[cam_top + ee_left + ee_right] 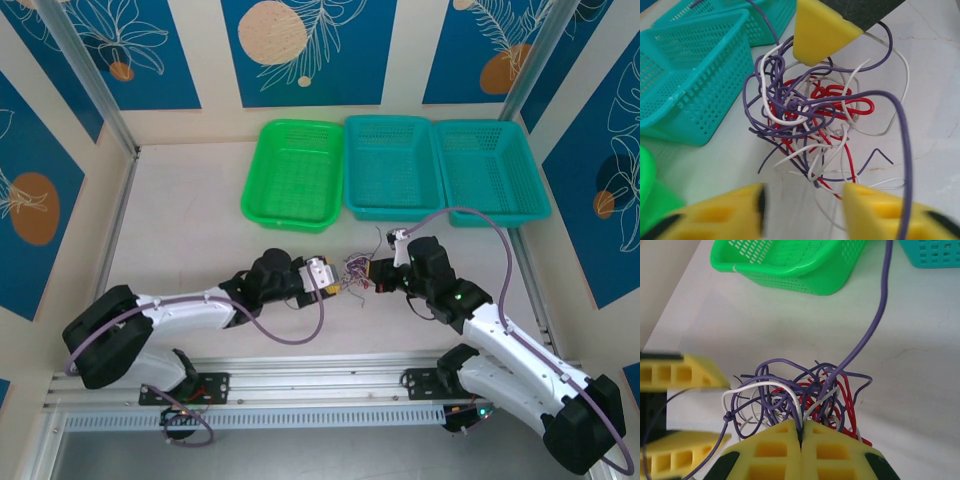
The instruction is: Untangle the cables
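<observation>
**White-and-black arms, yellow-fingered**

Clad in glossy white shells with black joint housings: left arm [190, 308], right arm [510, 345]. Looped with thick mauve cable [480, 212]. Tipped with blocky yellow foam fingers [775, 455], square cut-outs, on left gripper [802, 192] and right gripper [801, 427]. Small green light [457, 296].

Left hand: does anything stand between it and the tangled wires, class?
Nothing visible does. The left hand, open, sits right at the near edge of the tangled wires held above the table; the right hand grips their far side.

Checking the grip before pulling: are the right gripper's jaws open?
No, the right gripper has its jaws pressed together, pinching strands of the cables.
</observation>
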`<action>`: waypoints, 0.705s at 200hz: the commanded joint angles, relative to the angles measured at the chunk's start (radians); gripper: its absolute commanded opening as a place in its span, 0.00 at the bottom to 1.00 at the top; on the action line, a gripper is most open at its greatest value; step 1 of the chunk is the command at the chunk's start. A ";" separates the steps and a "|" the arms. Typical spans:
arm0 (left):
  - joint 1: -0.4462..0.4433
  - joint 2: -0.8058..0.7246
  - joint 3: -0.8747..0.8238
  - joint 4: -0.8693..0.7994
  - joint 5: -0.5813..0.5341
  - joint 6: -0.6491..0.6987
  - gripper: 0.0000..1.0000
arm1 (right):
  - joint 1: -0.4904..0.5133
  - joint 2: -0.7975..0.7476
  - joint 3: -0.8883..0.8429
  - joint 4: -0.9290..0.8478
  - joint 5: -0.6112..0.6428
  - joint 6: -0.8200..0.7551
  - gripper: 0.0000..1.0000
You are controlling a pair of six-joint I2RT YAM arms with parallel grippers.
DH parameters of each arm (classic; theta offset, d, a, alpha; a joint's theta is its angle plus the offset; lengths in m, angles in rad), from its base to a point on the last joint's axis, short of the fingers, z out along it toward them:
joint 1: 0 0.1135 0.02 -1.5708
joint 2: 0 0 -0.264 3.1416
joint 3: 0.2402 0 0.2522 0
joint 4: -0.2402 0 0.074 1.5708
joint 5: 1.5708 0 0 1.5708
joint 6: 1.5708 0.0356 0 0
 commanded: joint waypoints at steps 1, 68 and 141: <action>-0.017 -0.024 0.027 0.080 0.028 -0.045 0.00 | 0.006 0.015 0.031 -0.015 0.081 0.051 0.00; 0.038 -0.349 -0.070 -0.079 -0.364 -0.349 0.00 | -0.312 0.043 -0.079 -0.217 0.316 0.432 0.00; 0.202 -0.502 -0.157 -0.246 -0.352 -0.551 0.00 | -0.597 0.026 -0.175 -0.161 0.081 0.468 0.00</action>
